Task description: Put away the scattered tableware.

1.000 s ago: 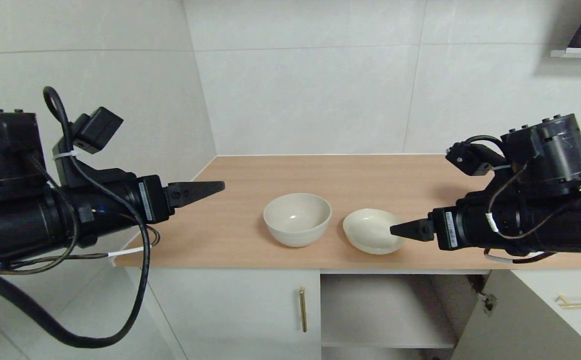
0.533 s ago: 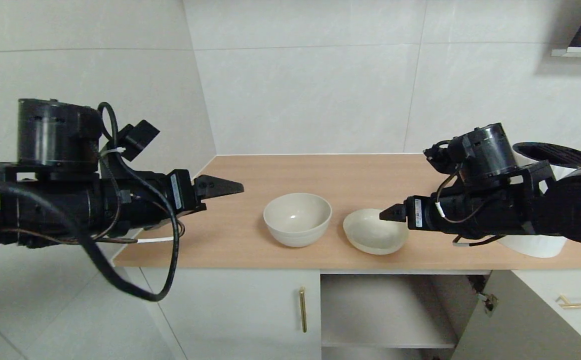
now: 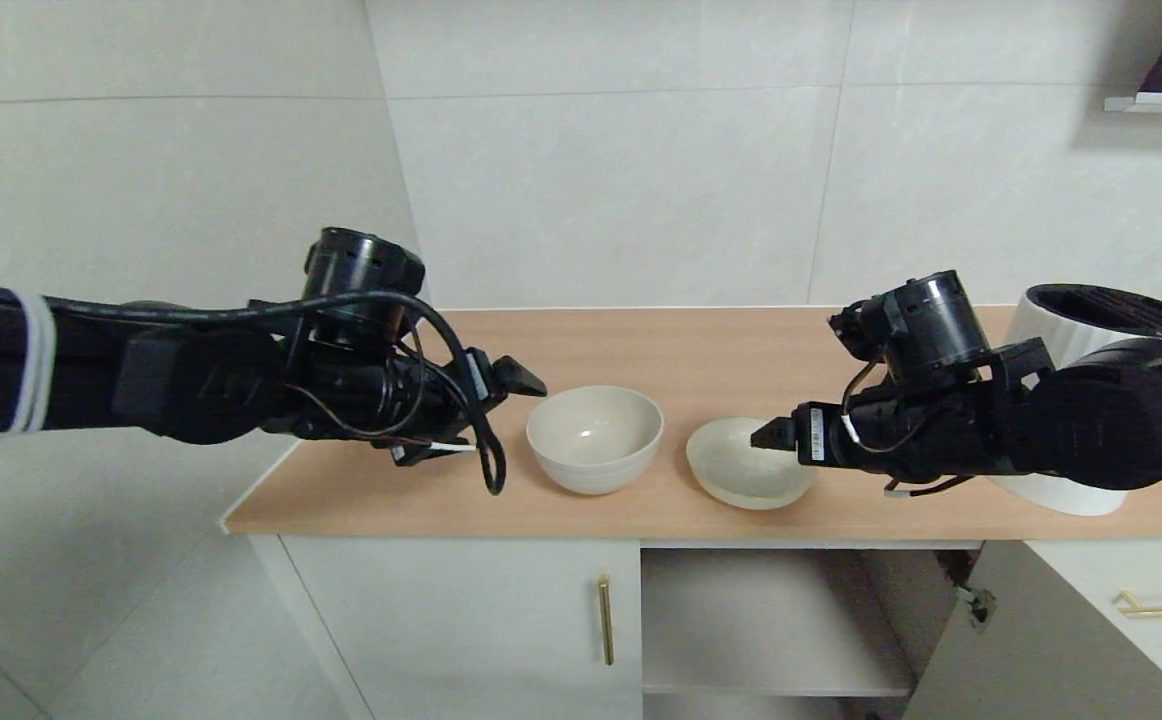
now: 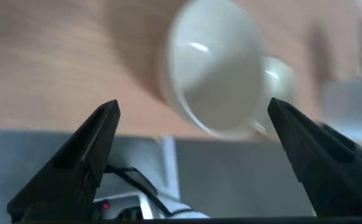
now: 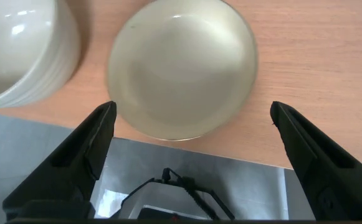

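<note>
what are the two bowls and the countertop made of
Deeper bowl: likely glazed ceramic; glossy off-white with a sharp highlight inside and faint ridges outside. Shallow bowl: probably ceramic too, cream with a softer sheen; could be melamine. Countertop: wood or wood-look laminate, matte, with fine light-brown grain.

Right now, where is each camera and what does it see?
Head view: on the head, facing forward and down at the counter; shows left gripper and right gripper.
Left wrist view: on the left wrist, looking between its open fingers at the deep bowl.
Right wrist view: on the right wrist, looking between its fingers at the shallow bowl.
Shared: both wrist views catch both bowls.
</note>
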Available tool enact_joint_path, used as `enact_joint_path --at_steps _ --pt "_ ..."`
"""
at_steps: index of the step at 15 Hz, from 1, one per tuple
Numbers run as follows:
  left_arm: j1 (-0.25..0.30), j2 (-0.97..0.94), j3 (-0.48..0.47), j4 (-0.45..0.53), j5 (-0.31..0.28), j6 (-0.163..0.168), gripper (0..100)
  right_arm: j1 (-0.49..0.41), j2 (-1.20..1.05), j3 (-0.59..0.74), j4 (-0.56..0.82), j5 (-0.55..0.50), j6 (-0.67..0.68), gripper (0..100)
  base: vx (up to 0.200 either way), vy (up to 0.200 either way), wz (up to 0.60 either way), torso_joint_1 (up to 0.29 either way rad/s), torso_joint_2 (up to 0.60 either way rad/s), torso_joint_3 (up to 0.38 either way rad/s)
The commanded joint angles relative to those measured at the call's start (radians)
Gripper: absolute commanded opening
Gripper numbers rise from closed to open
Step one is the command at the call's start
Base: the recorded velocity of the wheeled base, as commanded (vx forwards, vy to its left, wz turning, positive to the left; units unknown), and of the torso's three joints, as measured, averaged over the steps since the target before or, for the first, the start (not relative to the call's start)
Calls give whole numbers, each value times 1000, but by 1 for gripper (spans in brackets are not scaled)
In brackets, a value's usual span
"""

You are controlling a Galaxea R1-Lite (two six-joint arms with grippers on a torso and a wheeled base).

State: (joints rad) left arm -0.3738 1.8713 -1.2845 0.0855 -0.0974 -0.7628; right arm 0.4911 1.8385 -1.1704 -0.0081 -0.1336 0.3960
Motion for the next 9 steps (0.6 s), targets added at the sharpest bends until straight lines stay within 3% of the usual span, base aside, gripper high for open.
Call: enact_joint_path --at_steps 1,5,9 --pt "-17 100 -26 0 12 -15 100 -3 4 3 -1 0 0 100 0 0 0 0 0 0" --pt "-28 144 -35 -27 13 -35 100 -3 2 6 -3 2 0 100 0 0 0 0 0 0" --pt "-27 154 -35 -44 13 -35 100 -3 1 8 -3 2 0 100 0 0 0 0 0 0"
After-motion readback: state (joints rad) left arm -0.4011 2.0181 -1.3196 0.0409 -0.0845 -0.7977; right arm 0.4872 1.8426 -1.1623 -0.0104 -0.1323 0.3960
